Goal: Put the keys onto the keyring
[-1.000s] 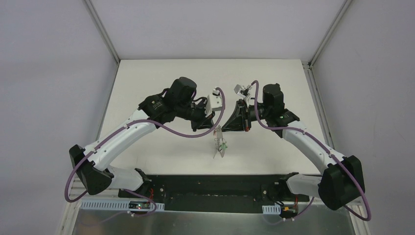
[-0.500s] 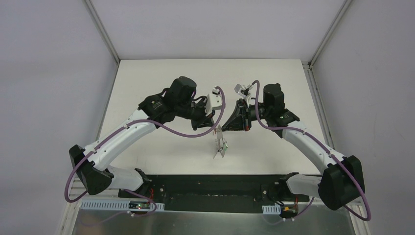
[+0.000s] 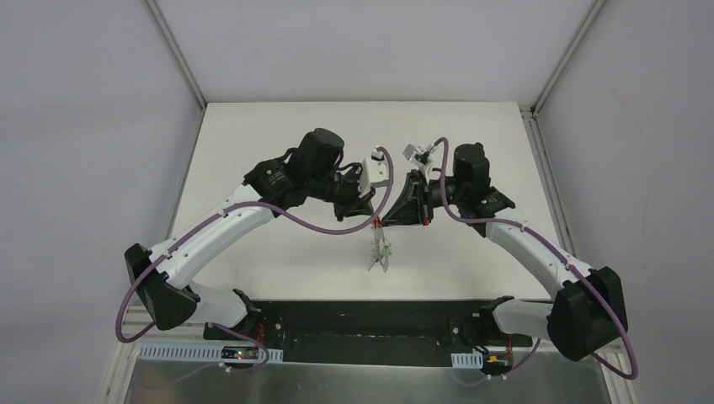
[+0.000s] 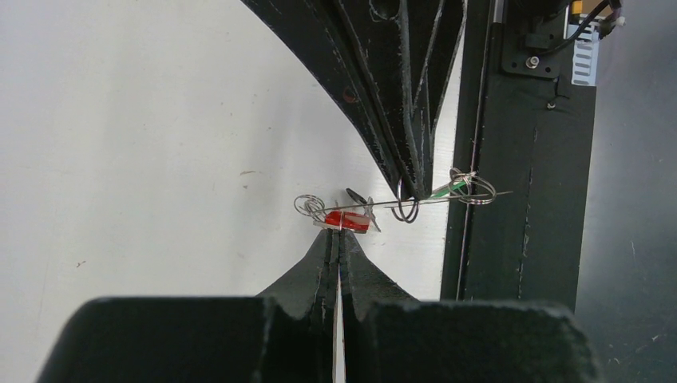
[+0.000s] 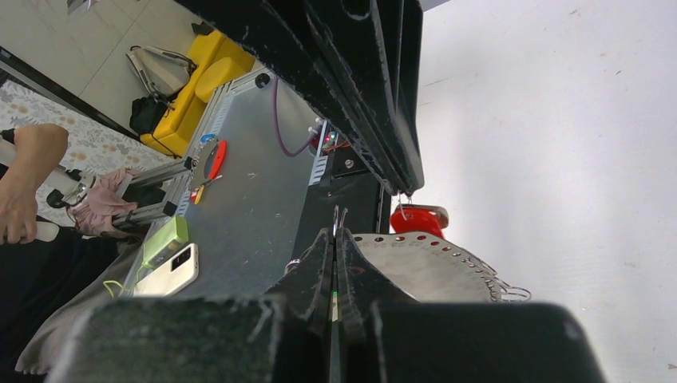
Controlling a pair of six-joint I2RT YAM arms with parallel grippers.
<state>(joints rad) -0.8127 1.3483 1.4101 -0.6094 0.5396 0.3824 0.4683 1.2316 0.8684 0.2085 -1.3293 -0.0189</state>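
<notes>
My left gripper point(image 4: 339, 231) is shut on the red key point(image 4: 348, 221), held edge-on just off the keyring point(image 4: 415, 201), which shows there as thin wire with small loops. My right gripper point(image 5: 336, 232) is shut on a wire loop of the keyring point(image 5: 435, 267), seen there as a grey metal piece with holes along its rim. The red key point(image 5: 419, 220) hangs at that rim, under my left gripper's fingertips point(image 5: 405, 179). A green key point(image 4: 449, 189) hangs on the keyring beside my right gripper's fingertips point(image 4: 417, 185). In the top view both grippers meet above the table, and the keyring point(image 3: 380, 255) dangles below them. A black key shows.
The white table point(image 3: 278, 151) lies below the raised grippers. A black base plate point(image 3: 362, 320) runs along its near edge. White walls stand at the left, back and right. Off the table, a phone point(image 5: 168, 275) lies on a metal bench.
My left arm has shifted a little to the right, bringing the red key closer to the keyring. The right arm and the hanging keyring have barely moved.
</notes>
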